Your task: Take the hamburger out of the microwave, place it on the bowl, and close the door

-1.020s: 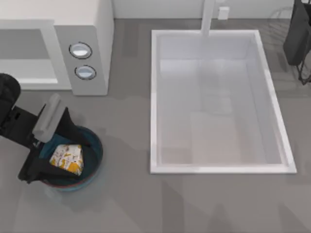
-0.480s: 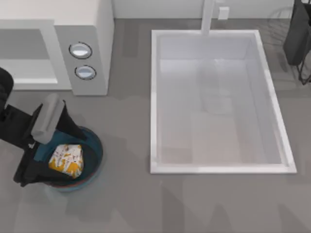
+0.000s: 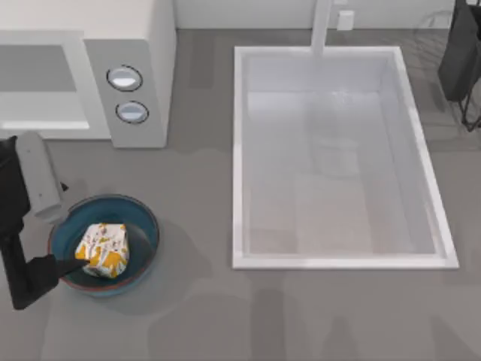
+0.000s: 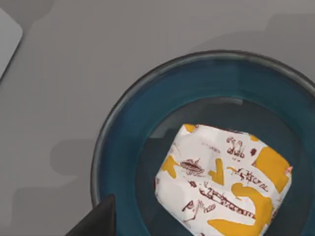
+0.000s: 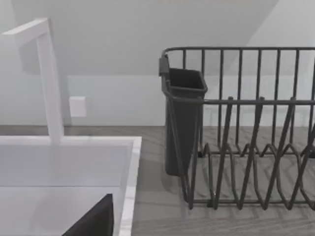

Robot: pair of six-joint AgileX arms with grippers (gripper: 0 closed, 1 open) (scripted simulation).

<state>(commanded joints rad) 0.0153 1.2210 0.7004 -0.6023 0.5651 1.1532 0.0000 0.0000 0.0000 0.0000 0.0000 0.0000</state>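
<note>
— Where's the hamburger (image 3: 104, 249)?
— In the bowl (image 3: 143, 226), a little off centre toward 8 o'clock, its long axis running 8 to 2 o'clock.
— And the left gripper (image 3: 56, 237)?
— At the bowl's 9 o'clock edge, spread wide, gripping nothing.
— Farther back?
— The microwave (image 3: 139, 45) at 12, cavity showing. The right arm (image 3: 460, 60) is out of the top view; its fingers I cannot tell.

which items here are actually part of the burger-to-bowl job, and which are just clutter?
Part of the job:
hamburger, lying in the bowl
bowl
microwave, cavity open
left gripper, at the bowl's left rim

Just lying about:
sink basin
faucet
dish rack with its dark cup
right arm, out of the top view
</note>
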